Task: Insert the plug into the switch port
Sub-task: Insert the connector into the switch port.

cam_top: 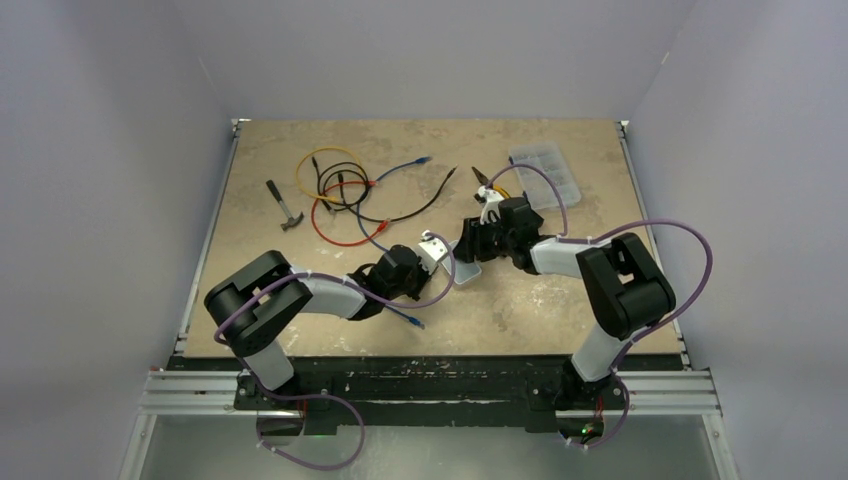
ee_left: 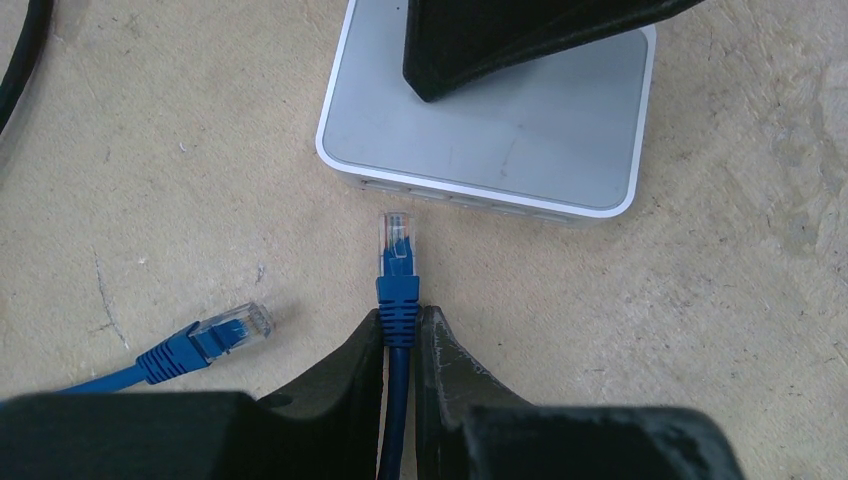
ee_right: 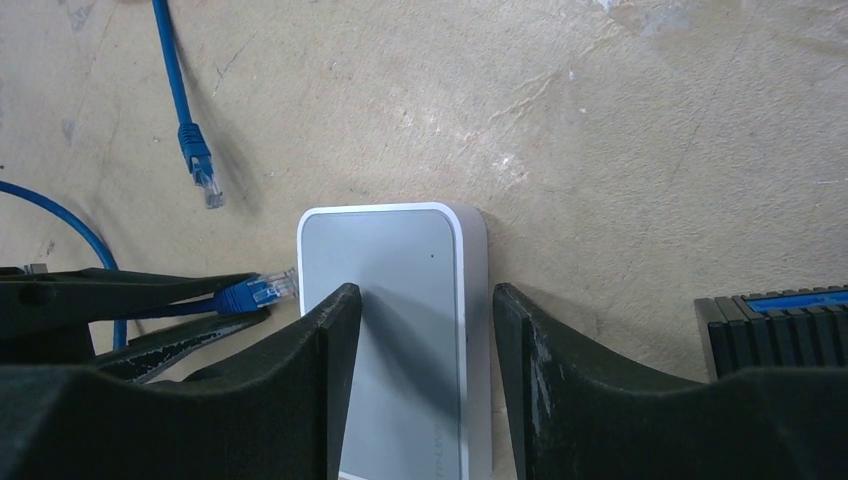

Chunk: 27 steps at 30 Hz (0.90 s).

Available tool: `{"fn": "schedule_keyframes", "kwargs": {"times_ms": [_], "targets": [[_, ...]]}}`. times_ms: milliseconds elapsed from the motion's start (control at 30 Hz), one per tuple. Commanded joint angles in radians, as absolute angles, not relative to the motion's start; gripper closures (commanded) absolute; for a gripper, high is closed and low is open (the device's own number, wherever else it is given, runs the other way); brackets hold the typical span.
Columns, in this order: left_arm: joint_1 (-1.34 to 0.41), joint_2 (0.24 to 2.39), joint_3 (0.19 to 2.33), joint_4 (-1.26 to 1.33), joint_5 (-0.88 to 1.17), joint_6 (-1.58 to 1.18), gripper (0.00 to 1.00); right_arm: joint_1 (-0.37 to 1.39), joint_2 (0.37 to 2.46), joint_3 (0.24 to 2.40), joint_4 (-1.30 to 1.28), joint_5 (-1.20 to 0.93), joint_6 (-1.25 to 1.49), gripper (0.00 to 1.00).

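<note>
Top external. Both arms reaching in to the middle of the counter (cam_top: pixel 560 300). Left claw (cam_top: pixel 447 258) and right claw (cam_top: pixel 472 243) close together, tips toward each other, over the white network switch (cam_top: pixel 467 273). Tangle of yellow, red and black cables (cam_top: pixel 335 190) toward the far left corner. Hammer (cam_top: pixel 284 207) near the left edge. Clear compartment box (cam_top: pixel 545 172) at the far right corner.

Left wrist. Left claw (ee_left: pixel 402 318) nearly closed, pinching the blue boot just behind the plug (ee_left: pixel 397 240). Clear plug tip sticking out past the fingertips, aimed at the side face of the switch (ee_left: pixel 490 140). Just short of that face, not touching, a strip of bare counter between. Second blue plug (ee_left: pixel 235 328) loose on the counter, left of the claw. One finger of the right claw hanging over the switch's top.

Right wrist. Right claw (ee_right: pixel 425 295) about half open, around the switch (ee_right: pixel 400 250): one finger over the grey top face, the other just beside its long edge. Contact with the switch not discernible. Held plug (ee_right: pixel 262 292) beside the switch's left side, pinched in the left claw's fingers (ee_right: pixel 150 290). Loose plug (ee_right: pixel 203 170) farther off. Dark ribbed object with a blue top (ee_right: pixel 780 315) at the right of the view, identity unclear.
</note>
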<state>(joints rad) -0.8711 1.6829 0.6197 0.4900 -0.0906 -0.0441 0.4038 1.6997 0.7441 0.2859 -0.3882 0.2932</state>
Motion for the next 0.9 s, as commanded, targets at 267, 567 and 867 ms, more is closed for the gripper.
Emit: {"fn": "schedule_keyframes", "kwargs": {"times_ms": [267, 567, 867], "targets": [[-0.852, 1.705, 0.649, 0.470, -0.090, -0.023, 1.00, 0.405, 1.745, 0.770, 0.280, -0.404, 0.256, 0.51], [-0.833, 1.723, 0.666, 0.469, -0.047, -0.019, 1.00, 0.405, 1.747, 0.773, 0.281, -0.417, 0.249, 0.52], [-0.833, 1.742, 0.669, 0.477, -0.062, -0.005, 1.00, 0.406, 1.749, 0.774, 0.281, -0.438, 0.240, 0.53]]}}
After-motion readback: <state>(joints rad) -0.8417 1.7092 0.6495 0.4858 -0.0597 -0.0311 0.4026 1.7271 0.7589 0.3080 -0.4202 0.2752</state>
